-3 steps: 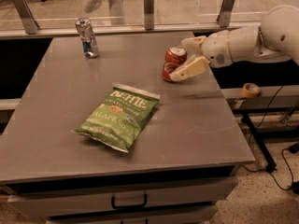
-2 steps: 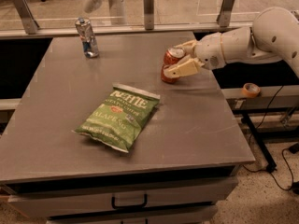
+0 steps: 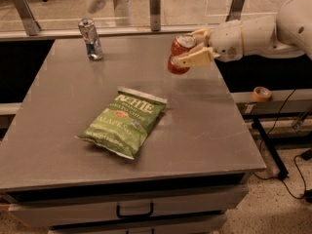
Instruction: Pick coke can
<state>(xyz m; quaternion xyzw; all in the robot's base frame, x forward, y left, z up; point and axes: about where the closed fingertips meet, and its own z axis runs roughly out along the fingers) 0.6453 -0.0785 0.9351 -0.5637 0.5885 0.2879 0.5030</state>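
coke can (image 3: 179, 45) in pincer (image 3: 184, 48), above desk (image 3: 204, 126), beyond and to the right of the chip bag (image 3: 126, 122).
item held tilted, silver top leaning away from the chip bag, base seemingly clear of the desk surface; pincer closed onto the can's sides, one pale finger across its near side, the other behind it on the far side; white arm (image 3: 263, 30) enters from the right of the chip bag. green chip bag lies flat near desk centre. slim silver-and-blue can (image 3: 90, 39) stands upright beyond and left of the chip bag, well apart from the coke can.
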